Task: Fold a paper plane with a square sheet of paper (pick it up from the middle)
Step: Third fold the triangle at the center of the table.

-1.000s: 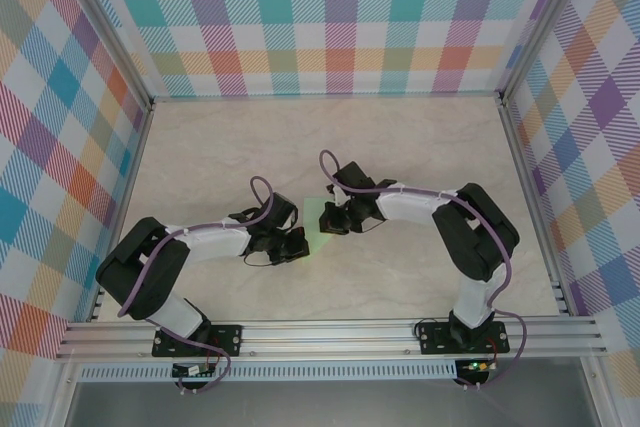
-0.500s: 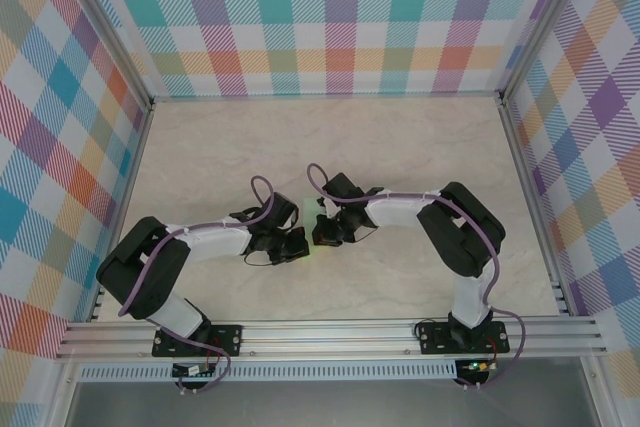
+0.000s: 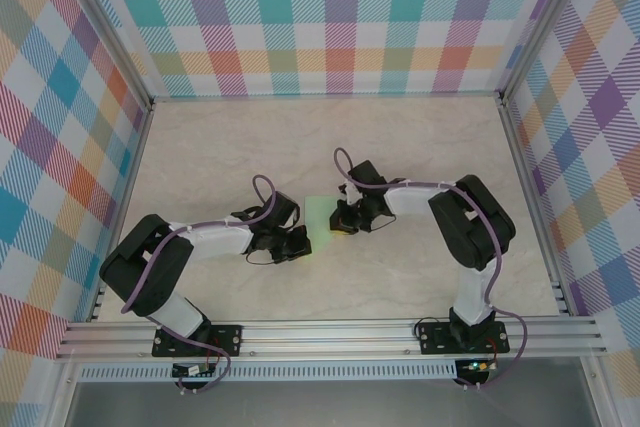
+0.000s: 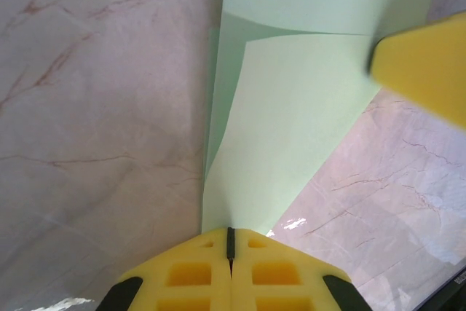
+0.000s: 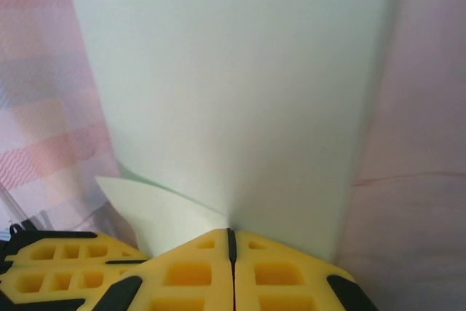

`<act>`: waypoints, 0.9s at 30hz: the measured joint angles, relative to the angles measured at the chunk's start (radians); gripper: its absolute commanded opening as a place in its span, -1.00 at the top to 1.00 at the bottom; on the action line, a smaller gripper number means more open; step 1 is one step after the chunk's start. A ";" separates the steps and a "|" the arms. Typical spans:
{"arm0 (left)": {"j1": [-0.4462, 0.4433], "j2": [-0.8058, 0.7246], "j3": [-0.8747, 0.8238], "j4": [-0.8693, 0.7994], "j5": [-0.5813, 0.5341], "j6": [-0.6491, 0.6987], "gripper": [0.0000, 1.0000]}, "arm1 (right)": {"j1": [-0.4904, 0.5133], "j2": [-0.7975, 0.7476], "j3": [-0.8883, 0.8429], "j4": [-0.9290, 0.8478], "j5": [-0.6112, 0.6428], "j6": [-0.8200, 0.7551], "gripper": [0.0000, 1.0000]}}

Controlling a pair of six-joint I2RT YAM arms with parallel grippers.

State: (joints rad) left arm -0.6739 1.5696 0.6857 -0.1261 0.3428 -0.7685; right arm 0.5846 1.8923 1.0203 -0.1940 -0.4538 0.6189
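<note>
No legible text, labels, brands, numbers or signs on any surface.

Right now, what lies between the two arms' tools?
The sheet of paper, partly folded, spans from the left tool to the right tool, as the top view shows.

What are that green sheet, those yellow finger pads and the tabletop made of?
Green sheet: thin matte paper, judging by its sharp creases and layered folds. Left gripper's yellow fingers: probably moulded plastic or rubber, matte, with hollow cells. Tabletop: marble-look veined surface with slight sheen; possibly laminate.
</note>
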 measured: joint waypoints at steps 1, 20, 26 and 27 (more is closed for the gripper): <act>0.000 0.000 0.000 -0.001 0.000 0.002 1.00 | -0.012 -0.005 0.000 -0.007 0.014 -0.005 0.89; 0.000 -0.047 0.109 -0.070 -0.077 0.030 0.89 | -0.038 -0.246 -0.143 -0.024 0.086 0.150 0.02; 0.000 0.000 0.160 -0.071 -0.154 0.028 0.95 | -0.016 -0.227 -0.151 0.019 0.046 0.217 0.00; 0.000 0.017 0.164 -0.071 -0.167 0.029 0.96 | -0.013 -0.219 -0.151 0.027 0.042 0.223 0.00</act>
State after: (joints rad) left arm -0.6739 1.5867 0.8501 -0.1970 0.1761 -0.7399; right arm 0.5720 1.6733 0.8696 -0.1669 -0.4118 0.8417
